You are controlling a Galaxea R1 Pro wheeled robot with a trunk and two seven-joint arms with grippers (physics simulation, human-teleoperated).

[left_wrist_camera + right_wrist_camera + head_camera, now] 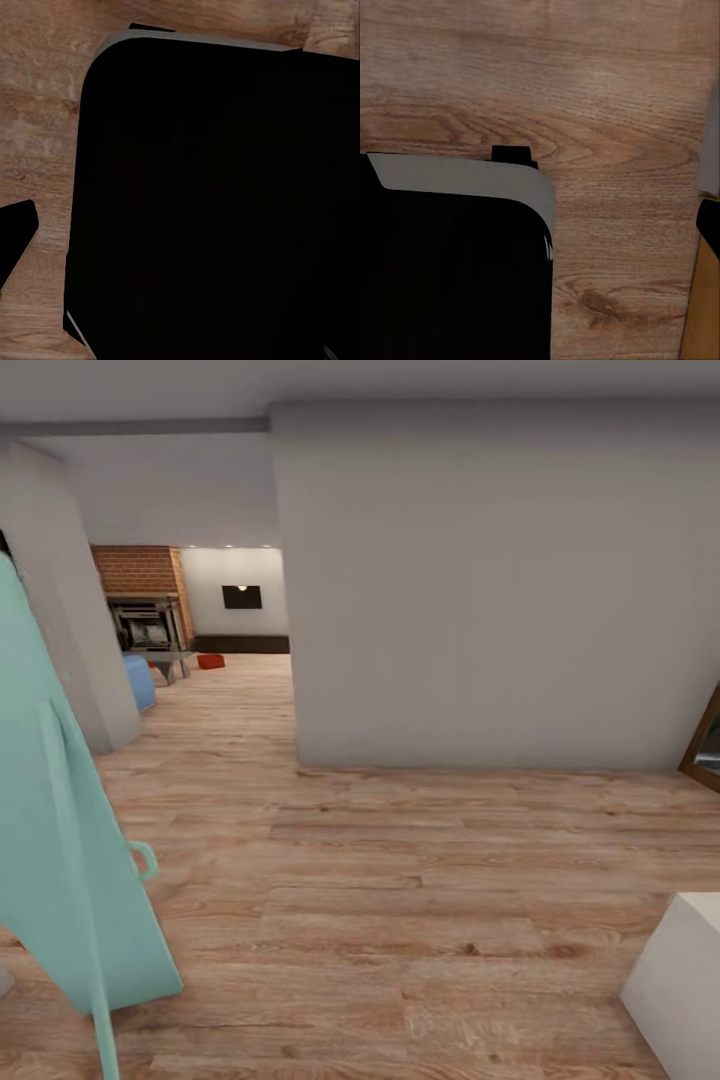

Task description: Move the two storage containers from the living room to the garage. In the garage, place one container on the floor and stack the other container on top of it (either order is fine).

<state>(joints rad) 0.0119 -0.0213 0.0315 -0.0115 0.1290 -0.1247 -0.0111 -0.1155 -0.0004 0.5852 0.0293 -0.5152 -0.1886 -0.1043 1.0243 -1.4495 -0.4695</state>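
1 orange-red storage container [210, 661] sits on the wood-plank floor [400, 880] far down the hallway, in the living room by the brick fireplace [140, 595] and a blue sofa [139, 680] — a grey wall [480, 590] stands nearer. Whether either claw is open or closed, I cannot tell

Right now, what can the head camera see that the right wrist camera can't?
The head view looks down a hallway to the brick fireplace, a small orange-red container on the floor beside a blue sofa, a grey wall and a mint-green object. The right wrist view shows a black, grey-edged body close up over the floor. Both show the light wood-plank floor.
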